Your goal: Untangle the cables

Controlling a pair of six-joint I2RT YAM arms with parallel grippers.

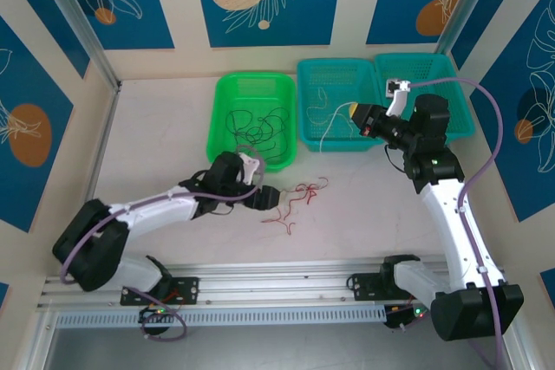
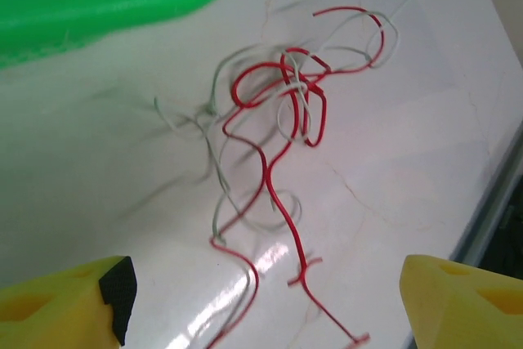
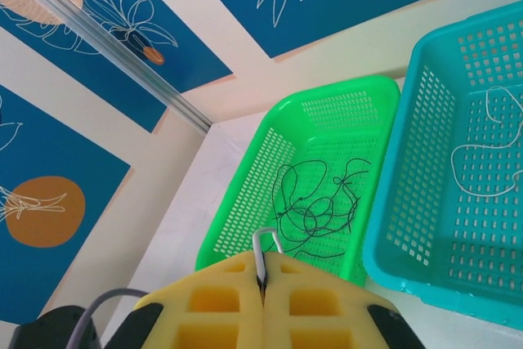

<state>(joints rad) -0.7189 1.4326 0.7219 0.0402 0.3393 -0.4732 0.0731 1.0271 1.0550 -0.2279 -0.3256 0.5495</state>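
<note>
The left fingers (image 2: 57,304) stand wide apart, holding nothing, low in the frame below the red wire (image 2: 270,171) and pale wire (image 2: 216,214) knotted together mid-frame on the table (image 2: 425,145); closing here could catch both and tighten the knot. The right fingers (image 3: 221,304) pinch another pale strand (image 3: 263,243), thin enough to slip out

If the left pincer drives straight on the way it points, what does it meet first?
Most likely the red cable, tangled with a pale whitish cable on the table ahead of the open left pincer; depth is hard to judge.
</note>
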